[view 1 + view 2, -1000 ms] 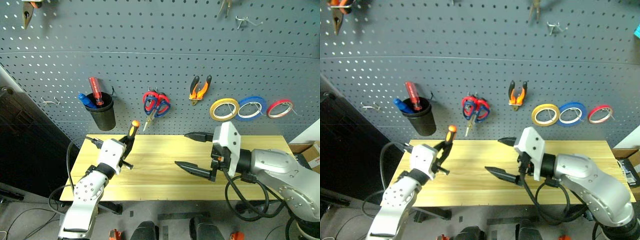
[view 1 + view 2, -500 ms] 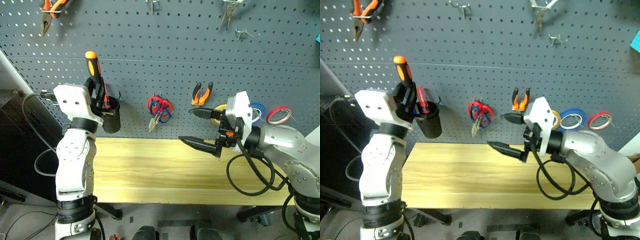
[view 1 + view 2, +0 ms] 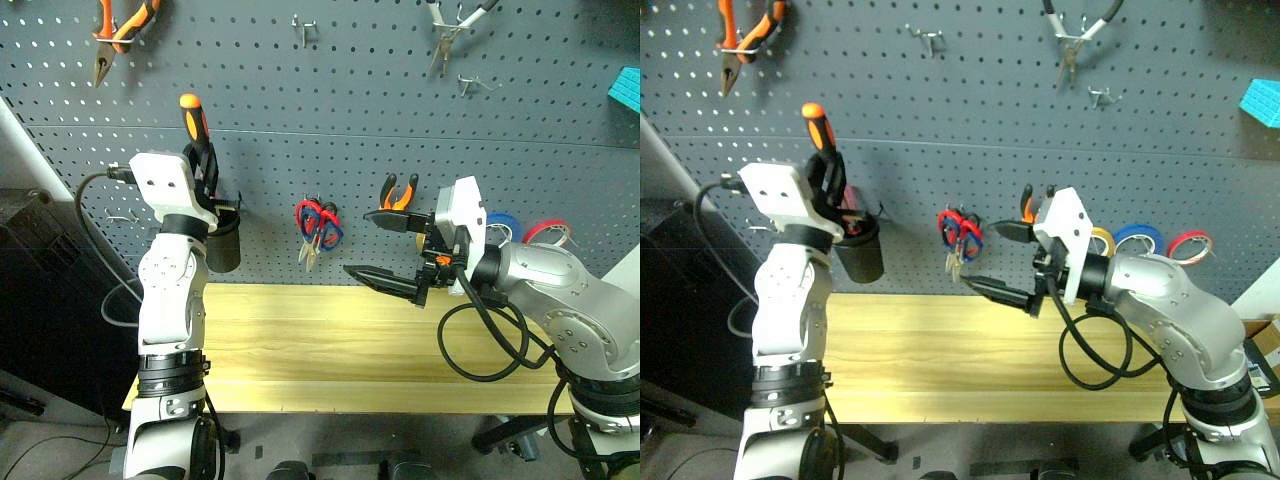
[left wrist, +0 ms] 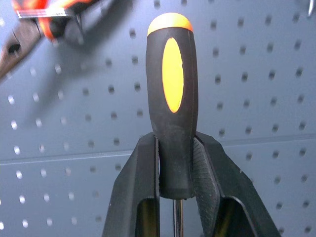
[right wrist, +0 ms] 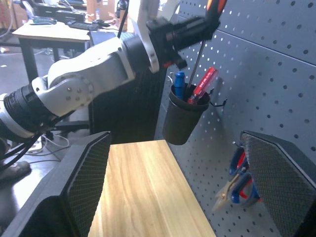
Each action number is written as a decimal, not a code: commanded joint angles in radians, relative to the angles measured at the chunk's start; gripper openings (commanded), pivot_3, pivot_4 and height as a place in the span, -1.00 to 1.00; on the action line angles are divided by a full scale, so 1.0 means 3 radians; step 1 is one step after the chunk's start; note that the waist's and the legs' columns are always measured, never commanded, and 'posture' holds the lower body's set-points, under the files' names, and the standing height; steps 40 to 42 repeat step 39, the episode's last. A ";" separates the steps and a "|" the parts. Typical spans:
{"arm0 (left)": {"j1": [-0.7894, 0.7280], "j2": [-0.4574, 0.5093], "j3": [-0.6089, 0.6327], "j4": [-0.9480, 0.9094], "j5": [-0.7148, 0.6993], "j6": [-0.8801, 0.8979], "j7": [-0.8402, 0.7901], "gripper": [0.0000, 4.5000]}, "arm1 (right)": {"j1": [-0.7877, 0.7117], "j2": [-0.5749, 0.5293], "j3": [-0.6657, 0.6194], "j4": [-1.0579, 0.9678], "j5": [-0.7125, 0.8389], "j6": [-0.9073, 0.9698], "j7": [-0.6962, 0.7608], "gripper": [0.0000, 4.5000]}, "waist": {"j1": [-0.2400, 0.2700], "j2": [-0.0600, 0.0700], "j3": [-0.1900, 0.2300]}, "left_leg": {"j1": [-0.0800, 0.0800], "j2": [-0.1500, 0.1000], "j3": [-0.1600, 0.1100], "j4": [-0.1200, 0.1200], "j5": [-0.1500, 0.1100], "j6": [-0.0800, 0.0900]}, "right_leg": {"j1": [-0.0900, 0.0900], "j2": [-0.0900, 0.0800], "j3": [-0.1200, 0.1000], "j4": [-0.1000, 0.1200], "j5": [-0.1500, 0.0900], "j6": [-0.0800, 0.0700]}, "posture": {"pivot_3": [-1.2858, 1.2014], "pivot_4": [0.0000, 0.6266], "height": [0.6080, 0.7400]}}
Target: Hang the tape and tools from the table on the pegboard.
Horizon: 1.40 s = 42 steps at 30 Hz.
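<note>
Above the black cup (image 3: 222,243) hooked on the pegboard (image 3: 330,100), my left gripper (image 3: 203,168) is clamped on the screwdriver (image 3: 194,122), orange-and-black handle up, slim shaft pointing down into the cup's mouth. In the left wrist view both fingers (image 4: 210,177) press the handle's lower end. The right wrist view shows the shaft tip inside the cup, beside a red screwdriver (image 5: 201,85) and a blue-handled tool (image 5: 178,81) already standing in it.

Right of the cup, a hook carries the blue-looped scissors (image 3: 325,238) together with red-looped scissors (image 3: 306,216), blades down. Right of those hang the small orange-and-black pliers (image 3: 397,190).

My right gripper (image 3: 385,248) floats in front of the pliers, above the table (image 3: 300,350), fingers spread wide, nothing between them.

Behind that arm, right of the pliers, hang the tape rings: the yellow tape (image 3: 1102,240) mostly covered by the wrist, then blue tape (image 3: 1137,238), then red tape (image 3: 1188,244).

Larger orange pliers (image 3: 120,30) hang high on the board above the cup. The tabletop is bare wood.
</note>
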 commanded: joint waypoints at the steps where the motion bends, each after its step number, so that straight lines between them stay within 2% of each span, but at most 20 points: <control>1: -0.0014 0.0038 0.0035 0.0354 0.0130 -0.0309 0.0108 -0.74 | -0.0079 0.0062 -0.0016 -0.0051 -0.0014 0.0006 -0.0103 1.00 | 0.0004 0.0001 -0.0001 | 0.0004 0.0000 -0.0001 0.0000 0.0000 0.0000 | 0.0006 0.0000 -0.0001 0.0000 0.0000 0.0000 | 0.08 -0.95 1.00; 3: -0.0064 0.0010 0.0040 0.0558 0.0152 -0.0402 0.0166 -0.41 | -0.0093 0.0113 -0.0011 -0.0078 0.0001 0.0049 -0.0181 1.00 | 0.0009 0.0001 -0.0001 | 0.0024 0.0000 -0.0003 -0.0002 0.0000 0.0000 | 0.0027 0.0001 -0.0004 -0.0005 0.0000 0.0000 | 0.08 -0.95 1.00; 4: -0.0087 0.0004 0.0025 0.0629 0.0150 -0.0462 0.0152 -0.31 | -0.0099 0.0133 -0.0008 -0.0097 0.0013 0.0070 -0.0210 1.00 | 0.0010 0.0000 -0.0001 | 0.0033 0.0000 -0.0005 -0.0004 -0.0001 0.0001 | 0.0038 0.0001 -0.0006 -0.0008 0.0000 0.0000 | 0.08 -0.95 1.00; 8: -0.0115 -0.0037 0.0052 0.0656 0.0066 -0.0489 0.0188 0.23 | -0.0123 0.0169 -0.0001 -0.0142 0.0030 0.0131 -0.0267 1.00 | 0.0010 0.0000 -0.0001 | 0.0035 0.0002 -0.0006 -0.0002 -0.0001 0.0001 | 0.0042 0.0000 -0.0005 -0.0007 0.0000 0.0000 | 0.07 -0.96 1.00; 10: -0.0053 -0.0043 0.0063 0.0500 0.0051 -0.0411 0.0222 0.50 | -0.0118 0.0168 -0.0010 -0.0165 0.0040 0.0154 -0.0285 1.00 | 0.0009 0.0000 -0.0002 | 0.0035 0.0002 -0.0008 -0.0002 -0.0001 0.0001 | 0.0042 0.0000 -0.0006 -0.0007 0.0000 0.0000 | 0.07 -0.95 1.00; 13: 0.0142 -0.0085 0.0009 -0.0126 -0.0059 -0.0005 0.0212 0.86 | -0.0077 0.0132 -0.0048 -0.0206 0.0037 0.0175 -0.0303 1.00 | 0.0005 0.0000 -0.0002 | 0.0034 0.0006 -0.0008 -0.0002 -0.0001 0.0001 | 0.0041 -0.0001 -0.0005 -0.0007 0.0000 0.0000 | 0.07 -0.94 1.00; 16: 0.0399 -0.0142 -0.0125 -0.0807 -0.0205 0.0492 0.0163 0.86 | 0.0014 0.0083 -0.0115 -0.0244 0.0069 0.0192 -0.0297 1.00 | 0.0003 0.0000 -0.0002 | 0.0034 0.0006 -0.0007 -0.0003 -0.0002 0.0001 | 0.0041 -0.0002 -0.0003 -0.0007 0.0000 0.0000 | 0.09 -0.93 1.00; 18: 0.0740 -0.0158 -0.0341 -0.1313 -0.0165 0.0886 0.0148 0.86 | 0.0130 0.0095 -0.0184 -0.0258 0.0142 0.0238 -0.0339 1.00 | 0.0009 0.0003 -0.0005 | 0.0035 0.0006 -0.0008 -0.0003 -0.0002 0.0002 | 0.0042 -0.0002 -0.0003 -0.0007 0.0000 0.0000 | 0.11 -0.92 1.00; 22: 0.1178 -0.0106 -0.0554 -0.1625 -0.0019 0.1228 0.0117 0.86 | 0.0379 0.0197 -0.0181 -0.0235 0.0036 0.0141 -0.0476 1.00 | 0.0019 0.0012 -0.0014 | 0.0037 0.0005 -0.0006 -0.0005 -0.0003 0.0004 | 0.0044 -0.0001 0.0000 -0.0006 0.0000 0.0000 | 0.11 -0.92 1.00; 24: 0.1244 -0.0091 -0.0569 -0.1576 -0.0070 0.1309 0.0051 0.86 | 0.0543 0.0232 -0.0132 -0.0202 -0.0145 0.0018 -0.0556 1.00 | 0.0030 0.0013 -0.0013 | 0.0041 0.0005 -0.0010 -0.0005 -0.0008 0.0014 | 0.0048 0.0004 -0.0003 -0.0001 0.0000 -0.0001 | 0.12 -0.92 1.00; 26: 0.1331 -0.0048 -0.0572 -0.1407 -0.0056 0.1292 -0.0031 0.86 | 0.0861 0.0276 -0.0016 -0.0065 -0.0587 -0.0298 -0.0736 1.00 | 0.0035 0.0018 -0.0011 | 0.0052 0.0000 -0.0011 -0.0006 -0.0008 0.0013 | 0.0059 0.0010 -0.0006 -0.0001 0.0002 -0.0005 | 0.12 -0.93 1.00; 27: 0.1363 -0.0039 -0.0570 -0.1345 -0.0046 0.1287 -0.0053 0.86 | 0.0980 0.0294 0.0028 -0.0017 -0.0748 -0.0424 -0.0787 1.00 | 0.0038 0.0023 -0.0013 | 0.0077 -0.0001 -0.0010 -0.0010 -0.0008 0.0014 | 0.0085 0.0014 -0.0008 -0.0006 0.0001 -0.0007 | 0.11 -0.94 1.00; 29: 0.1461 -0.0017 -0.0564 -0.0996 0.0005 0.1075 -0.0124 0.86 | 0.1314 0.0504 0.0061 0.0284 -0.1180 -0.0854 -0.1119 1.00 | 0.0037 0.0040 -0.0028 | 0.0101 -0.0002 -0.0007 -0.0014 -0.0009 0.0015 | 0.0110 0.0015 -0.0007 -0.0011 -0.0003 -0.0007 | 0.11 -0.94 1.00; 33: 0.1540 -0.0024 -0.0624 -0.0253 0.0035 0.0766 -0.0319 0.86 | 0.1911 0.0962 -0.0040 0.1049 -0.1854 -0.1785 -0.1770 1.00 | 0.0025 0.0055 -0.0038 | 0.0115 -0.0001 -0.0001 -0.0015 -0.0009 0.0015 | 0.0120 0.0021 0.0002 -0.0009 -0.0004 -0.0005 | 0.09 -0.98 1.00; 35: 0.1536 -0.0043 -0.0658 -0.0019 0.0027 0.0669 -0.0409 0.86 | 0.2109 0.1150 -0.0131 0.1346 -0.2036 -0.2130 -0.2008 1.00 | 0.0030 0.0056 -0.0044 | 0.0116 0.0003 -0.0003 -0.0015 -0.0009 0.0014 | 0.0122 0.0026 0.0000 -0.0009 -0.0006 -0.0007 | 0.08 -1.00 1.00; 39: 0.1494 -0.0038 -0.0728 0.0260 0.0112 0.0356 -0.0518 0.86 | 0.2288 0.1271 -0.0302 0.1771 -0.2223 -0.2552 -0.2207 1.00 | 0.0010 0.0064 -0.0040 | 0.0115 0.0001 0.0001 -0.0015 -0.0009 0.0014 | 0.0117 0.0025 0.0008 -0.0009 -0.0005 -0.0007 | 0.06 -1.00 1.00; 42: 0.1494 -0.0038 -0.0728 0.0260 0.0112 0.0356 -0.0518 0.86 | 0.2288 0.1271 -0.0302 0.1771 -0.2223 -0.2552 -0.2207 1.00 | 0.0010 0.0064 -0.0040 | 0.0115 0.0001 0.0001 -0.0015 -0.0009 0.0014 | 0.0117 0.0025 0.0008 -0.0009 -0.0005 -0.0007 | 0.06 -1.00 1.00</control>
